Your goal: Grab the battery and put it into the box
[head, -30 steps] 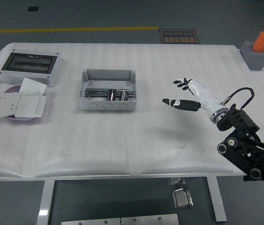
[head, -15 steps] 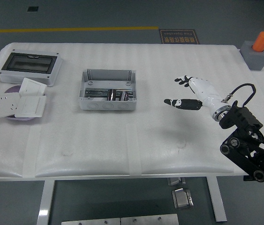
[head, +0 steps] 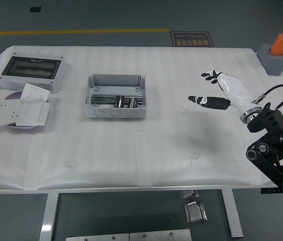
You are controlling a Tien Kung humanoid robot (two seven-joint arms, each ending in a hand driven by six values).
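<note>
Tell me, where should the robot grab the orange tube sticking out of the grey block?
Probably around its bare upper part, fingers on its round sides, coming down from above. The orange tube leans slightly out of the grey block, which hides its bottom end.

Right arm enters from lower right corner, black jointed links, cable looped at wrist. Right hand (head: 225, 93) white-backed with black fingers, raised over table's right part, fingers spread and extended toward left, thumb (head: 204, 101) held apart below, holding nothing.
</note>
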